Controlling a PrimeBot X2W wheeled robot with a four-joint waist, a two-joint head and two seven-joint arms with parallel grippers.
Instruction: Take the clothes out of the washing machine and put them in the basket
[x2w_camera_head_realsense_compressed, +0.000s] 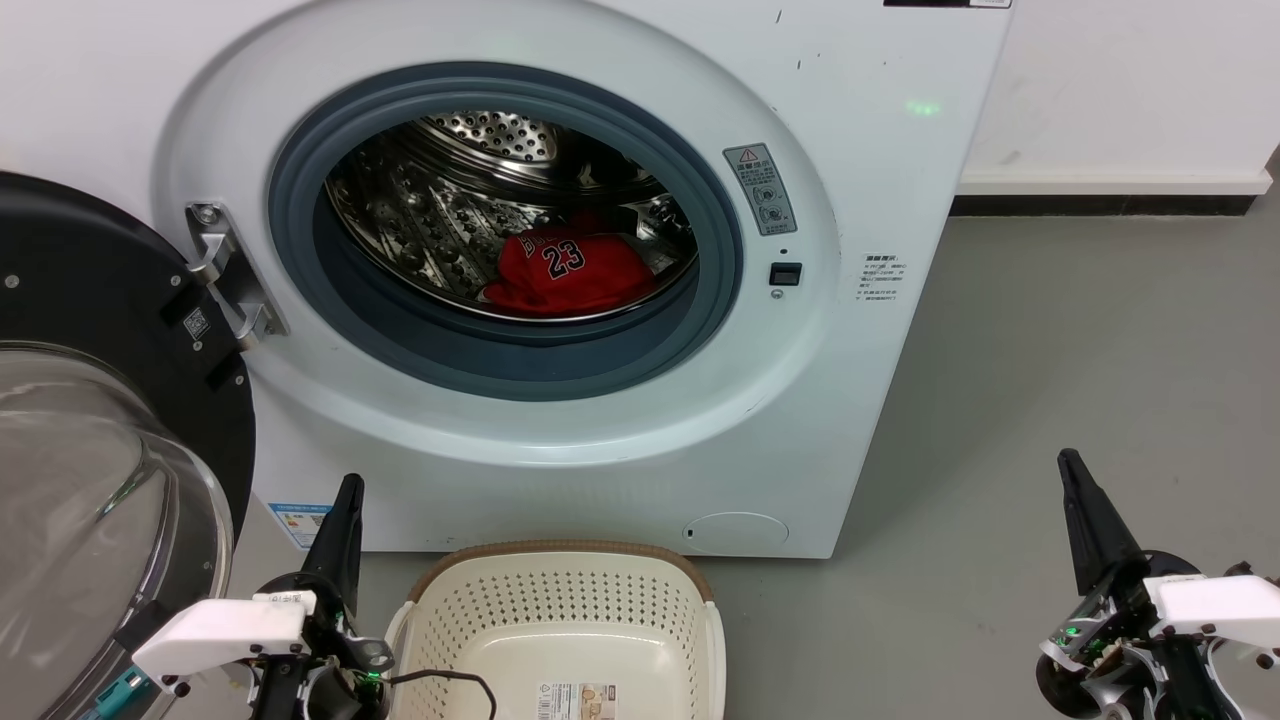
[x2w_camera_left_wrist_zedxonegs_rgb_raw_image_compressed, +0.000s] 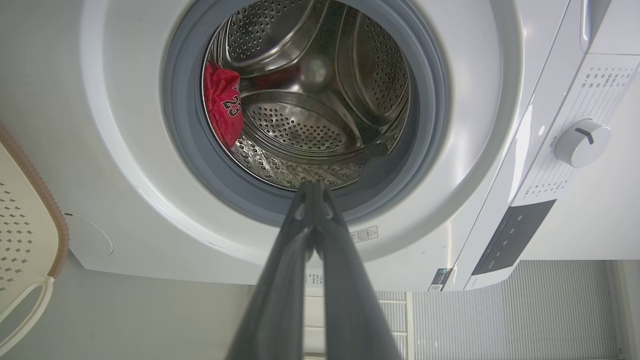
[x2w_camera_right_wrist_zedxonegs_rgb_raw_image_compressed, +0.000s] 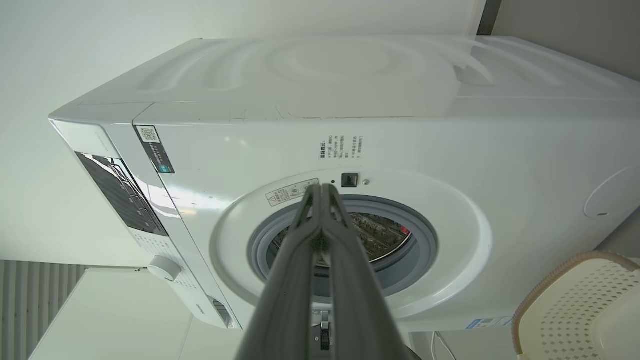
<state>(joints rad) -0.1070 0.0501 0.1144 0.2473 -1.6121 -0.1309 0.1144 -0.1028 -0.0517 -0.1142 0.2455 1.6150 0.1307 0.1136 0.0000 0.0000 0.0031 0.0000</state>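
We had yet to start the pick: left gripper (x2w_camera_head_realsense_compressed: 348, 495) and right gripper (x2w_camera_head_realsense_compressed: 1070, 470) sat pinched closed, empty. The jersey (x2w_camera_head_realsense_compressed: 565, 270) lay inside the washer (x2w_camera_head_realsense_compressed: 880, 200), well ahead between them; the basket (x2w_camera_head_realsense_compressed: 560, 551) stood just beside the left gripper. Next, we reckoned, one must open and reach in.

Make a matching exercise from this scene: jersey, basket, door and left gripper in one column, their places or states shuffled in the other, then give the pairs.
1. jersey
2. basket
3. door
4. left gripper

A. swung open
B. inside the drum
C. shut, holding nothing
D. on the floor before the washer

Pairs: 1-B, 2-D, 3-A, 4-C
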